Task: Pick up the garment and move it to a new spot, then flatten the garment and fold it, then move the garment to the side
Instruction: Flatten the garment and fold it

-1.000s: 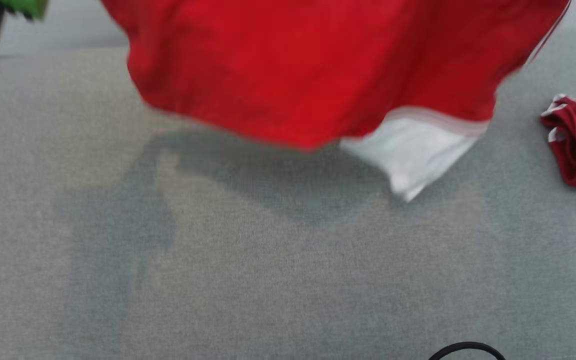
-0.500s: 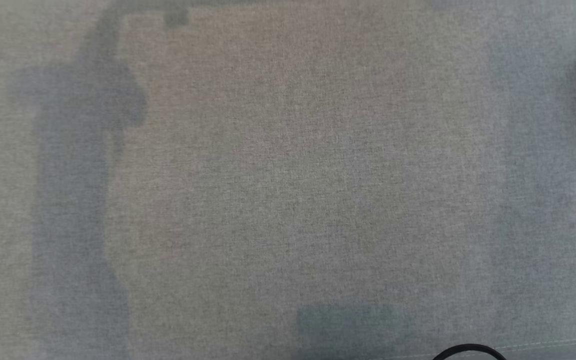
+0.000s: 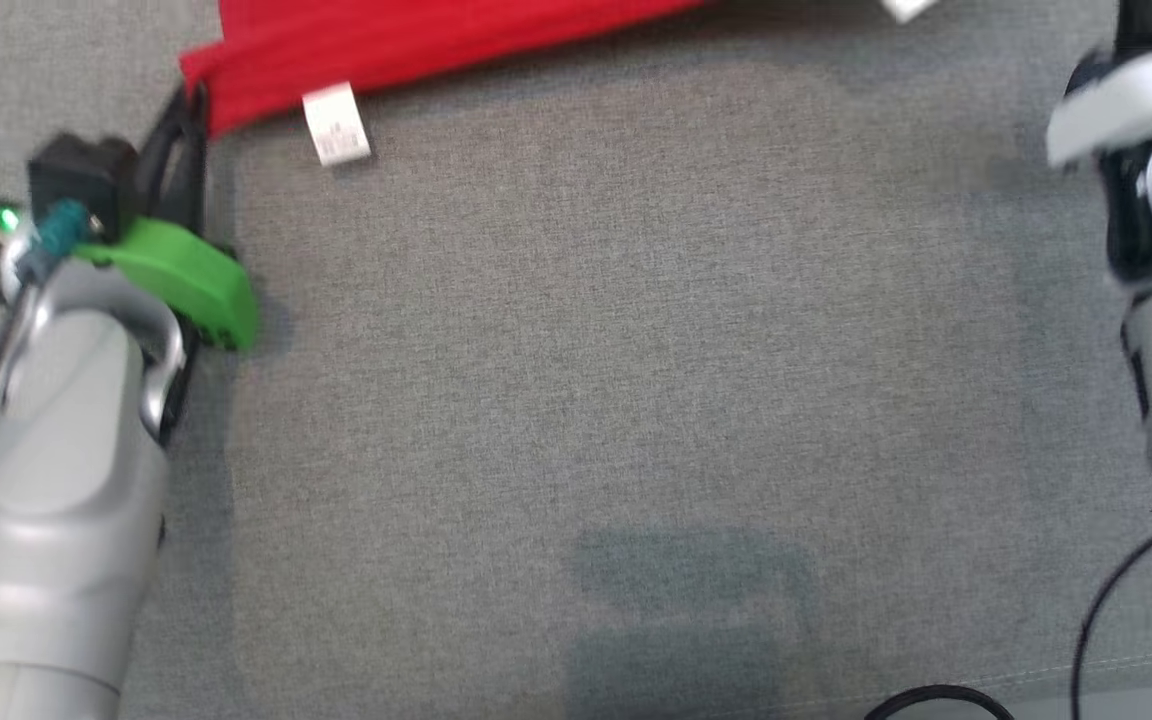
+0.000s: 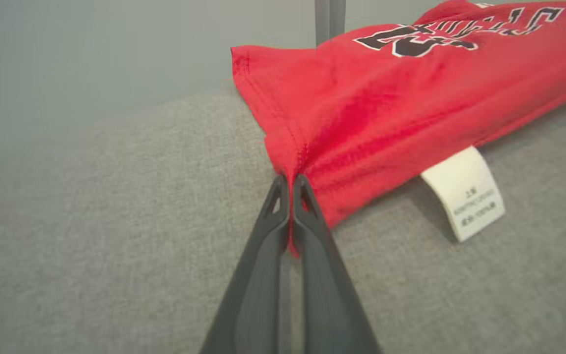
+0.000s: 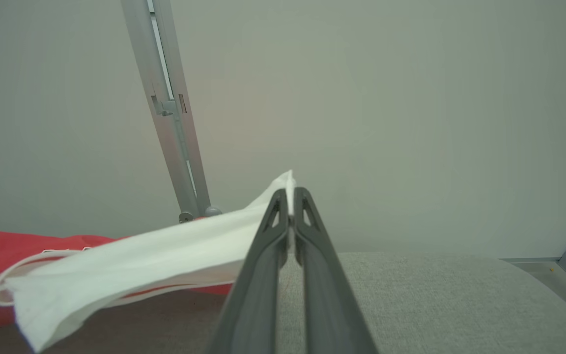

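Over the grey woven surface (image 3: 586, 350), the pale rounded left forearm (image 3: 56, 480) reaches forward. The left gripper (image 4: 290, 179) is pinched tight on the stitched corner hem of the red garment (image 4: 386, 108), which lies at the far side; a white care label (image 4: 465, 194) sticks out beside it. The right gripper (image 5: 290, 191) is closed on the garment's thin white panel, held above the surface. The black print is cut off. A metal post (image 5: 170, 113) stands behind.
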`<state>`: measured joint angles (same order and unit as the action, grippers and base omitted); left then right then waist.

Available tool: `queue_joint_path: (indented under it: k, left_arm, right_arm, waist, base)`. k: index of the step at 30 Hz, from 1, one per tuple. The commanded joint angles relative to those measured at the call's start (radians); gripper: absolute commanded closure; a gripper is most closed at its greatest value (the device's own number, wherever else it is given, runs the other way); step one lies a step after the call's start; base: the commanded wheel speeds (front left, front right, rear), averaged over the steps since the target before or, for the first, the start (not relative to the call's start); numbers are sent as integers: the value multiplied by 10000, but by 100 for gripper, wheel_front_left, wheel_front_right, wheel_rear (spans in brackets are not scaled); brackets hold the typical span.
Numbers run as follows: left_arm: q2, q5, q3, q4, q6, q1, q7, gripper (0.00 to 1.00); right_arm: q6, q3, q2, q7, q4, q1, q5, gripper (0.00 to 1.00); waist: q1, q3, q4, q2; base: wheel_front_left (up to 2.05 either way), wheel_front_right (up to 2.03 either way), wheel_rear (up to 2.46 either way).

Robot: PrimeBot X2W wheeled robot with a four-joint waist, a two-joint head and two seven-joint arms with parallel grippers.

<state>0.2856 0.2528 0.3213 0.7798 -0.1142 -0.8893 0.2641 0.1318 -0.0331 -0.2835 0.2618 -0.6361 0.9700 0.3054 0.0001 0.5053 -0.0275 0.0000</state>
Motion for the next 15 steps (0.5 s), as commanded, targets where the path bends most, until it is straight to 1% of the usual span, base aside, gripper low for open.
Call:
queue_joint_path:
  k: [1,3,5,8,12,13,15]
  left_arm:
    - [-132,9,-83,-96,-45,810,-6,100]
    - [-264,98,-271,-197,-52,1568,-5,100]
    - [-336,-70,-255,-182,-84,2318,-5,100]
    - [-483,-189,-386,-168,-117,3344,-14,100]
    - [-760,-156,-817,-221,-116,4581,-15,100]
    - [-760,-156,-817,-221,-116,4581,-15,100]
    - [-922,-45,-1245,-341,29,5230,-15,100]
  right_arm:
    - [-22,-218,-91,36,266,-1063,446,100]
    - [-22,-376,-75,34,535,-2212,962,100]
    - [-21,-894,-62,34,649,-3272,1282,100]
    - [-21,-1403,-152,34,571,-4489,1643,100]
    - [-21,-1636,-225,33,396,-5725,1946,100]
    - [-21,-1636,-225,33,396,-5725,1946,100]
    - [-21,-1730,-228,32,230,-6329,2011,100]
  waist:
    - [-1,-488,-29,0]
    - [-1,-872,-70,0]
    - [-1,-1272,-123,0]
    - [-1,-1906,-256,0]
    - [-1,-2791,-349,0]
    - [-1,-2791,-349,0]
    - [-1,-3284,-399,0]
  base:
    - [0,0,0]
    - [0,0,0]
    - [0,0,0]
    - [0,0,0]
    - [0,0,0]
    - [0,0,0]
    - [0,0,0]
